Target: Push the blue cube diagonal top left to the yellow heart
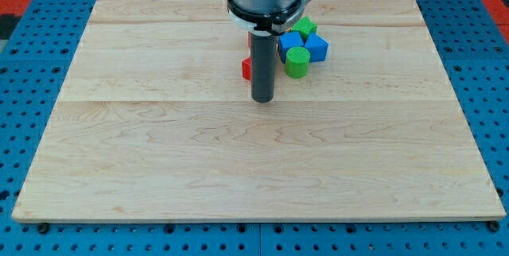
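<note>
On the wooden board I count two blue blocks, two green blocks and two red blocks showing; the yellow heart cannot be seen. The blue cube sits near the view's top centre, a solid bright blue block with flat faces, touching a second blue block on its right, with a green cylinder just below and another green block above. My tip carries nothing and rests on the board left of this cluster, partly hiding the red blocks.
</note>
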### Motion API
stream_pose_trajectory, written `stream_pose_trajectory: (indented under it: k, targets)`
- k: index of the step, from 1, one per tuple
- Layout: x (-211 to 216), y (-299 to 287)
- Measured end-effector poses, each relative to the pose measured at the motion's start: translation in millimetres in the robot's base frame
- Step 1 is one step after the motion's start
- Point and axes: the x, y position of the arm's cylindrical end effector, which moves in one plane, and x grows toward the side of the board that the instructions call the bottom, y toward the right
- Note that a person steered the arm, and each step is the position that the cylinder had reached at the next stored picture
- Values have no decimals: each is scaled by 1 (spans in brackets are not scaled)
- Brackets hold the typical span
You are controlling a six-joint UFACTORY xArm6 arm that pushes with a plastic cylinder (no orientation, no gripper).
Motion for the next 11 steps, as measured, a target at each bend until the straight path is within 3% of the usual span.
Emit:
stream_pose_trajectory:
  k: [4,11]
  targets:
    - [-6,60]
    - [-142,73]
